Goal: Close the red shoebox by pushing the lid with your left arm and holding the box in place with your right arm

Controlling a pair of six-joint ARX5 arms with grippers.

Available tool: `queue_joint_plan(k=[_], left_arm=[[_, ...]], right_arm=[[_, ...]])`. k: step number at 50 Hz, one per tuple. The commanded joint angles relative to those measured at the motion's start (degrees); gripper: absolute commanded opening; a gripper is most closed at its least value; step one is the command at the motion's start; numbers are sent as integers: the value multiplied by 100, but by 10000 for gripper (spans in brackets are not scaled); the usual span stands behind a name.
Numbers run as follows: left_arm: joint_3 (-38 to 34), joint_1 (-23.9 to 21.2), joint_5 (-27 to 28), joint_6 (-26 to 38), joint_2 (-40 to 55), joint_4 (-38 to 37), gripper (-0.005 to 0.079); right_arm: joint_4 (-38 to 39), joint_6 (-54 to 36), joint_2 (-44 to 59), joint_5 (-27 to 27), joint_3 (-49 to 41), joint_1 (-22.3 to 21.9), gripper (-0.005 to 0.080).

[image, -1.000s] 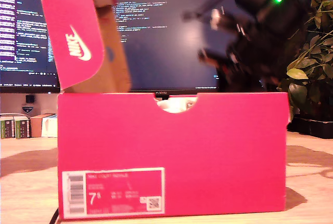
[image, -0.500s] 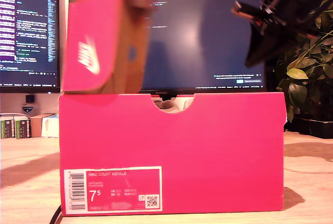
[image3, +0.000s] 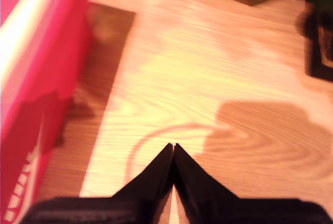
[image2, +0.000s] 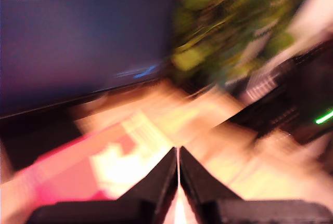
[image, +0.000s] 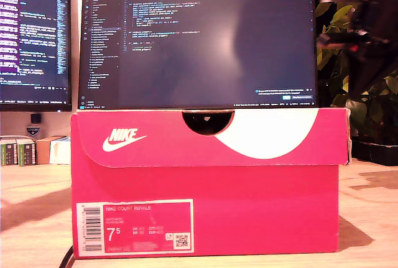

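The red shoebox [image: 205, 218] stood on the table [image: 367, 218], its lid [image: 211, 137] seated flush; my first end effector [image2: 178, 164] and my second end effector [image3: 173, 154], both pressed together and empty, risked nudging the unrestrained box if swung near.

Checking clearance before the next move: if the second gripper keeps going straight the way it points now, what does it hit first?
Probably the bare wooden table. My second gripper is shut, tips together, aimed at open tabletop. The red shoebox lies off to one side of that line, not in it. Depth is unclear from this view alone.
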Motion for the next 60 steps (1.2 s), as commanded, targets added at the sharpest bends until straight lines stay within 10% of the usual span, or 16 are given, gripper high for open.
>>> queue_joint_plan(k=[1,19,60], left_arm=[[-107,4,-236,214,48,-142,-19],[-107,133,-442,358,48,-260,-19],[-107,304,-444,420,48,-254,-19]], right_arm=[[22,96,-192,-496,-15,142,-12],[70,466,-68,-1655,-15,717,-12],[599,442,730,-1165,114,955,-13]])
